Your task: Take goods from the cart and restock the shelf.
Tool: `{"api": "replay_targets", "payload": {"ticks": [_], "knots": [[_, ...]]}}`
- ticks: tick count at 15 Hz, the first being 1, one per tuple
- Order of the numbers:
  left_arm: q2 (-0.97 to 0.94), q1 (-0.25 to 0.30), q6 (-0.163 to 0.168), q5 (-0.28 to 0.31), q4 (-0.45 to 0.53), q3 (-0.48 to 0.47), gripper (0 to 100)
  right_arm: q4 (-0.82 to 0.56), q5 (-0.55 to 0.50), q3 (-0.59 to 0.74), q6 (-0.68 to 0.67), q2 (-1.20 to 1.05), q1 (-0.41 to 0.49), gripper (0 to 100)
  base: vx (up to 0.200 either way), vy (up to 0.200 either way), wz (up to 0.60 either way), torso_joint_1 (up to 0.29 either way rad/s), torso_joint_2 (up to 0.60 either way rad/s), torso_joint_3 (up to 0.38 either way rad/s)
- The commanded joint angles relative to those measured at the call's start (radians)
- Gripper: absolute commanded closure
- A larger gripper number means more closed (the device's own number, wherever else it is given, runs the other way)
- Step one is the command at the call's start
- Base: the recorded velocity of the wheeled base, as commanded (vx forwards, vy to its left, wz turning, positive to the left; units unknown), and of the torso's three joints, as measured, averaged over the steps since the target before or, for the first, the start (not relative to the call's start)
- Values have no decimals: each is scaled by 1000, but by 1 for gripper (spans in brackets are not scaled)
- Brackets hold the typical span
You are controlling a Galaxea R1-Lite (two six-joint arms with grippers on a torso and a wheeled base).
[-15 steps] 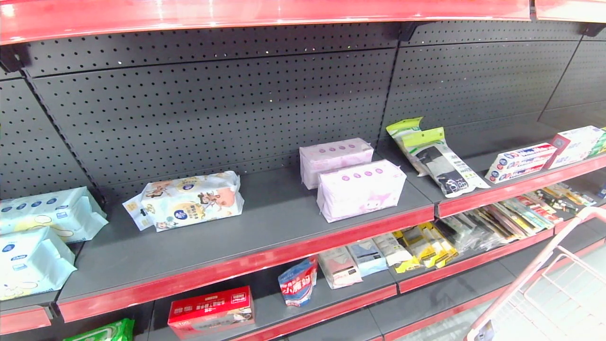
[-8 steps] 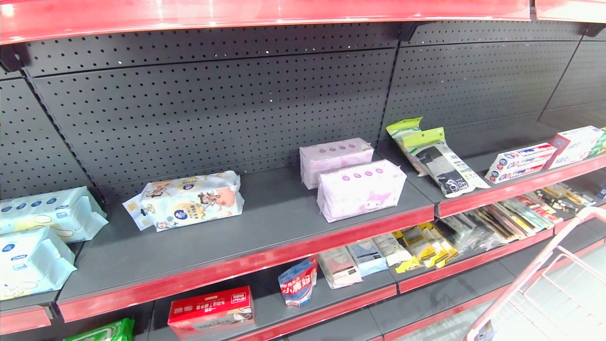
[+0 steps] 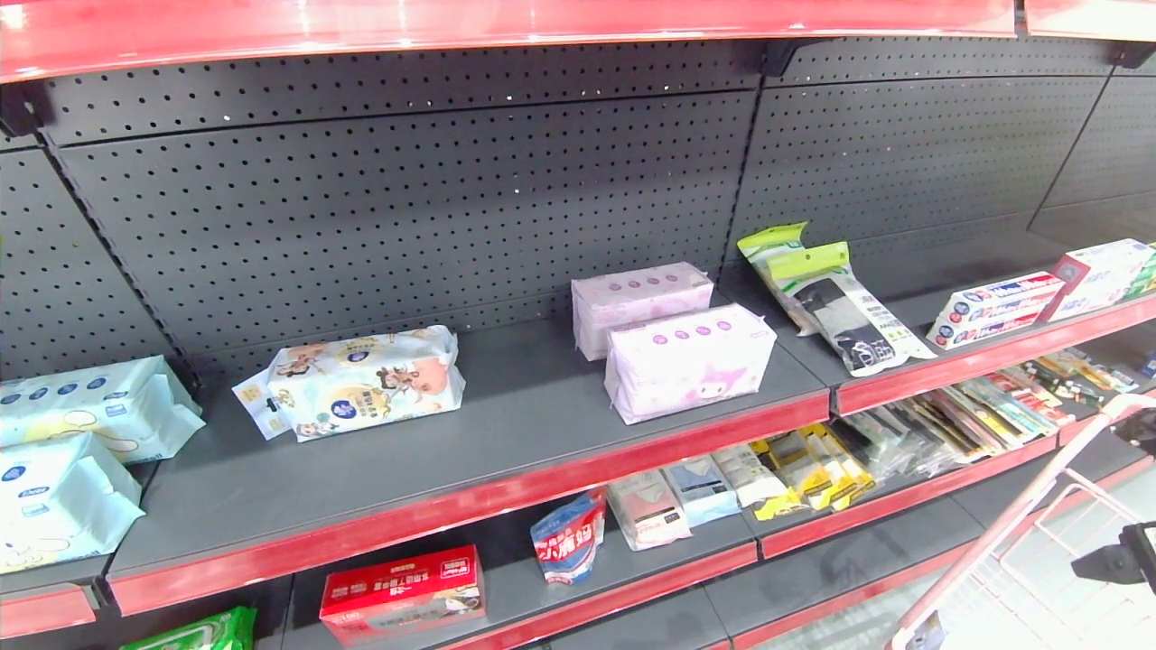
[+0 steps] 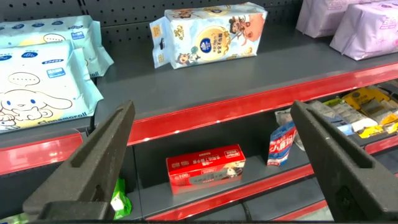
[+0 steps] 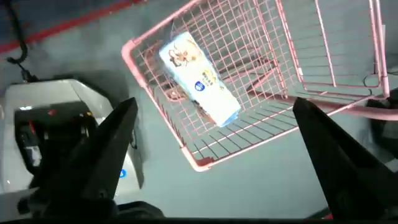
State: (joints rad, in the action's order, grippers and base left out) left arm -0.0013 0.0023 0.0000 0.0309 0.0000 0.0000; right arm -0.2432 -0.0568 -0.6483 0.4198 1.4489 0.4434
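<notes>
A pack of tissues (image 5: 200, 78) with cartoon print lies inside the pink wire cart (image 5: 198, 165). My right gripper (image 5: 214, 162) hangs open above the cart, apart from the pack. In the head view the cart (image 3: 1011, 540) stands at the lower right, and a dark part of my right arm (image 3: 1116, 560) shows over it. A matching cartoon pack (image 3: 361, 379) lies on the grey shelf (image 3: 506, 406). My left gripper (image 4: 211, 168) is open, holds nothing and faces the shelf front below that pack (image 4: 208, 34).
Two pink tissue packs (image 3: 686, 361) sit right of the bare middle of the shelf, and pale blue packs (image 3: 72, 451) sit at its left. Toothpaste boxes (image 3: 993, 309) lie further right. A red box (image 3: 402, 591) and small packets fill the lower shelf.
A dark part of my right arm has come into the head view at the right edge, over the cart. The goods on the shelf have not moved.
</notes>
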Motion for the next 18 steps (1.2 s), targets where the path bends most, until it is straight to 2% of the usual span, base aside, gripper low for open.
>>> {"api": "replay_targets", "payload": {"ticks": [1,4,6,7,12,18], "knots": [[1,1,0,0,0,0,0,61,5,55,33,145,24,0,0,0,0,0,0,0],[1,1,0,0,0,0,0,194,5,87,70,304,72,0,0,0,0,0,0,0],[1,1,0,0,0,0,0,269,23,107,157,372,106,0,0,0,0,0,0,0],[1,1,0,0,0,0,0,367,55,127,238,439,141,0,0,0,0,0,0,0],[1,1,0,0,0,0,0,389,107,127,545,525,181,0,0,0,0,0,0,0],[1,1,0,0,0,0,0,387,121,156,557,542,241,0,0,0,0,0,0,0]]}}
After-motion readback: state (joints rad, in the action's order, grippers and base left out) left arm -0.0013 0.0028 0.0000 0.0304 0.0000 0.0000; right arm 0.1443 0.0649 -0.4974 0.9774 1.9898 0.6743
